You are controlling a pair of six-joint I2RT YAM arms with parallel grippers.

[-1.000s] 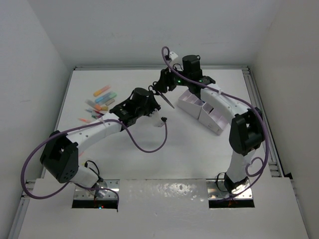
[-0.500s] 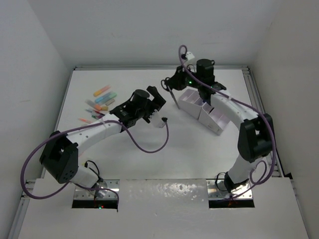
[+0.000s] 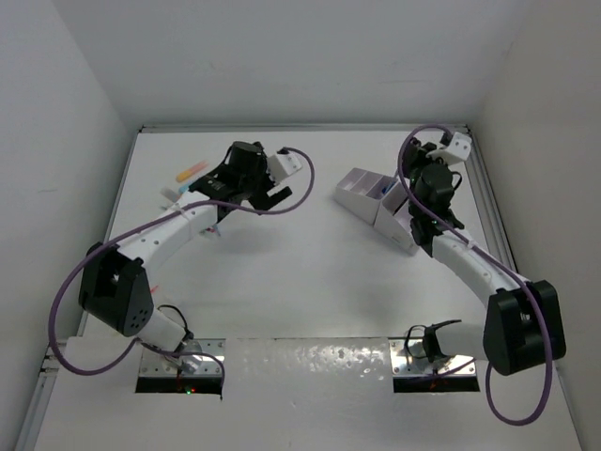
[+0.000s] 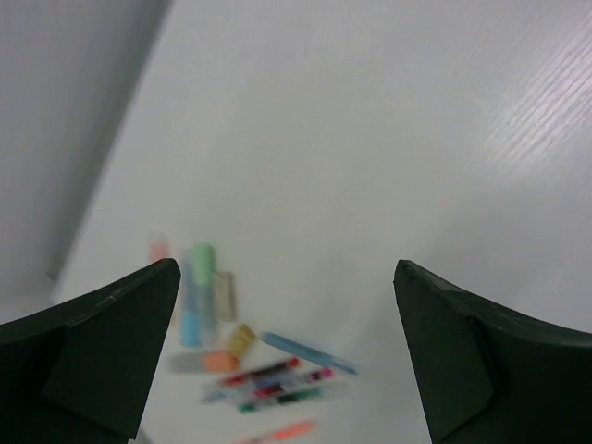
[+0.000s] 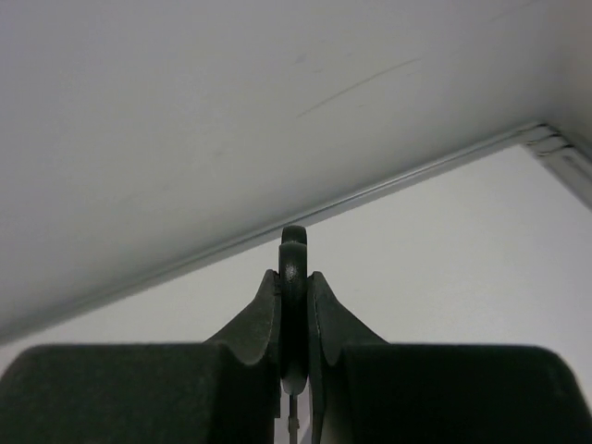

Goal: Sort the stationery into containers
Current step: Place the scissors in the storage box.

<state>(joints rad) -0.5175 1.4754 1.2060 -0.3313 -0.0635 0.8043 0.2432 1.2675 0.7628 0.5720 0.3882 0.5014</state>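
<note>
My left gripper (image 3: 246, 199) (image 4: 285, 268) is open and empty, hovering over the loose stationery at the table's left. In its wrist view the blurred pile lies below: a green highlighter (image 4: 202, 264), a blue one (image 4: 190, 324), an orange one (image 4: 219, 361), a blue pen (image 4: 305, 351) and red pens (image 4: 268, 375). From above an orange highlighter (image 3: 192, 171) and a blue one show beside the arm. My right gripper (image 3: 424, 155) (image 5: 294, 305) is shut on the black handle of a pair of scissors (image 5: 294, 242), raised by the far end of the white and lilac organiser (image 3: 362, 193).
The back wall and the table's far rail (image 5: 388, 190) fill the right wrist view. A blue-capped piece (image 3: 387, 191) stands in one organiser compartment. A purple cable (image 3: 291, 193) loops off the left wrist. The side wall (image 4: 65, 120) runs close to the pile.
The left gripper let go of the scissors, opened wide and swung back left over the pile. The right gripper shut on the scissors and carried them right, over the organiser.
</note>
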